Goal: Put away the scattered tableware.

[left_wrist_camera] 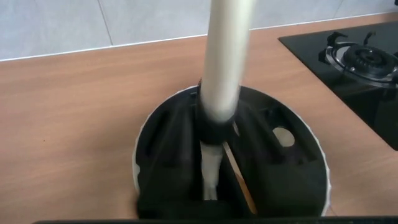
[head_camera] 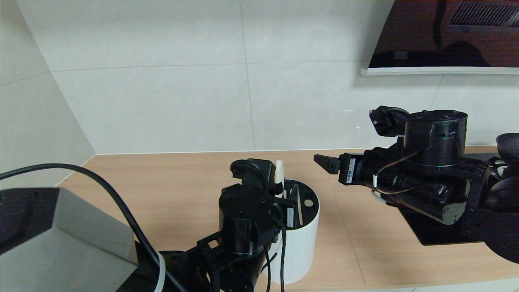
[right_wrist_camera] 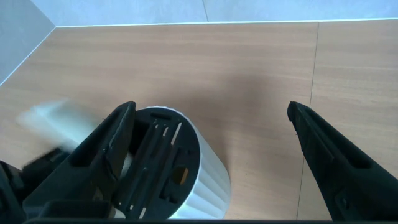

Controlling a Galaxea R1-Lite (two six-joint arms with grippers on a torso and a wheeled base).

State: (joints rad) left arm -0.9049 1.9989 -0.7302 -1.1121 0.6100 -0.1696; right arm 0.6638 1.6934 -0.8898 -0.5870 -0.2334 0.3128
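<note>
The left gripper point(head_camera: 279, 183), lower centre of the head view, is opening around a white utensil handle point(left_wrist_camera: 222, 56) whose lower end enters the cutlery holder point(head_camera: 300, 243). The right gripper point(head_camera: 324, 163), centre right, is spread and carries nothing. Risk: a tilted handle could jam against the slotted lid point(left_wrist_camera: 292, 168) and tip the holder.

Light wood-grain desk point(head_camera: 162, 182) running back to the tiled wall. Standing upright on it, towards the front edge, there's a white ribbed holder point(head_camera: 302, 243) with a black slotted top. Over to the right, a black cooktop point(head_camera: 425, 234) lies flat, apart from the holder.
</note>
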